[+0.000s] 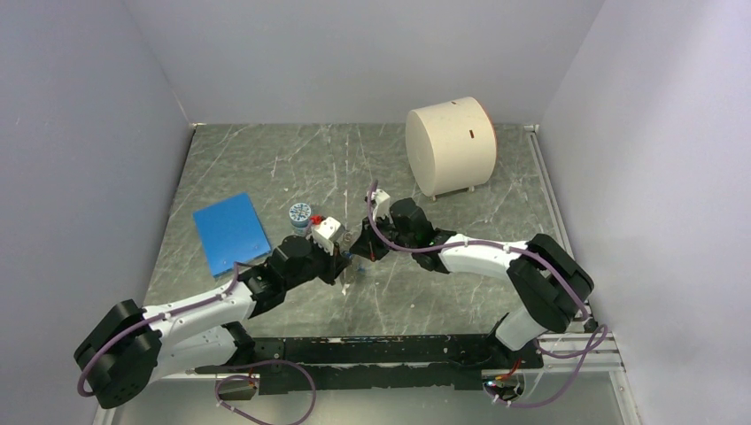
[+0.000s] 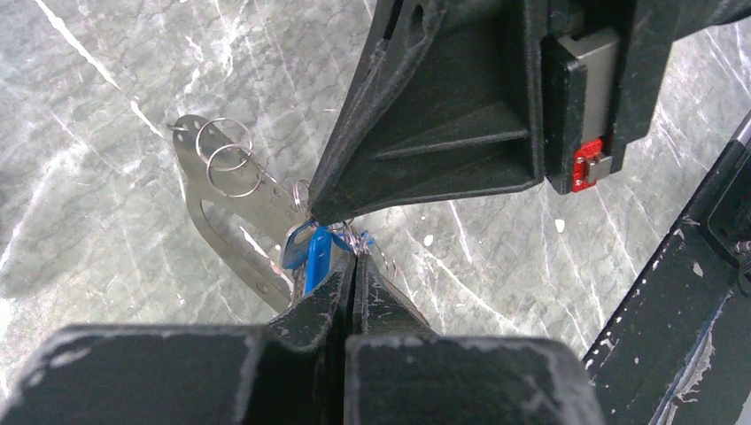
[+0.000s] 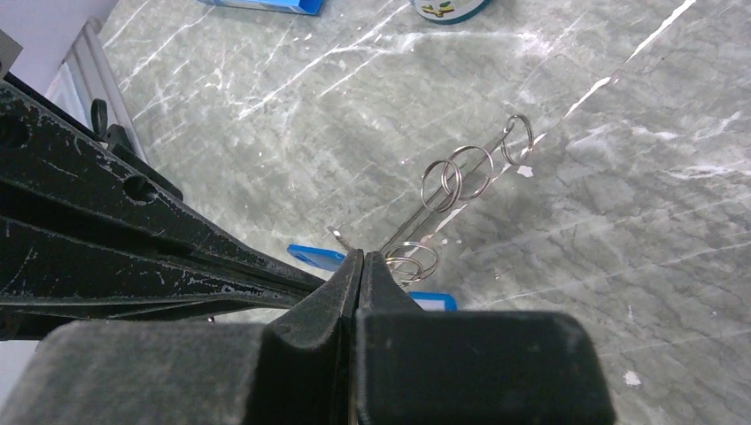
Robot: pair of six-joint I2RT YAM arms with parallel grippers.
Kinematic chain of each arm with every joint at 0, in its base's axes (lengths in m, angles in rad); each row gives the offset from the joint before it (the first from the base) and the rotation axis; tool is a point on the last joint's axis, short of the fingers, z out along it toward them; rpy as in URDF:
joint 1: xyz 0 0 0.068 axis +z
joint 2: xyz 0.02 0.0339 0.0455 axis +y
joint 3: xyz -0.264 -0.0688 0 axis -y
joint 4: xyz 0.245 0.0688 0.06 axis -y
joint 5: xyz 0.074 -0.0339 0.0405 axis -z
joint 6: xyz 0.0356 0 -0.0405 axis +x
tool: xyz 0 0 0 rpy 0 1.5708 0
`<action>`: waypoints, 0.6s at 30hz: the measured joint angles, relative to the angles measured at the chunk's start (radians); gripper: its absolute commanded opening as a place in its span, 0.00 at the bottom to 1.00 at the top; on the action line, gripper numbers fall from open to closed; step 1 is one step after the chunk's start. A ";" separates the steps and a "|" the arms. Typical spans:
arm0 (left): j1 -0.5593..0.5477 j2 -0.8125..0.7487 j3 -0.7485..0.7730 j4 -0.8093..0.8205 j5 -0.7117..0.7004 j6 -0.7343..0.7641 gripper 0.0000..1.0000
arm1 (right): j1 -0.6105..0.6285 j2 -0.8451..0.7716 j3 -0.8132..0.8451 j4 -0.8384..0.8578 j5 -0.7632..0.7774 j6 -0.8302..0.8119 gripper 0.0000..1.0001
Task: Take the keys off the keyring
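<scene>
Left claw (image 2: 354,261) and right claw (image 3: 361,257) sit shut at the keyring (image 2: 266,197), their hold hidden.

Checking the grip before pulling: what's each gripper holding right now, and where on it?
Both are shut on the keyring at its key-bearing end: left gripper beside the blue key, right gripper on the wire next to it. Exact contact is hidden.

Blue keys (image 2: 310,252) partly hidden behind left gripper (image 2: 354,264); jar (image 3: 447,7) cut off by top edge.
</scene>
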 measured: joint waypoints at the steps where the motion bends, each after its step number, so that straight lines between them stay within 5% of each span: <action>1: 0.000 0.000 -0.003 0.005 0.006 0.005 0.03 | -0.002 0.002 0.000 0.002 -0.006 0.003 0.00; 18: 0.006 -0.108 -0.056 0.039 0.089 0.109 0.03 | -0.074 0.033 -0.020 0.123 -0.234 0.074 0.00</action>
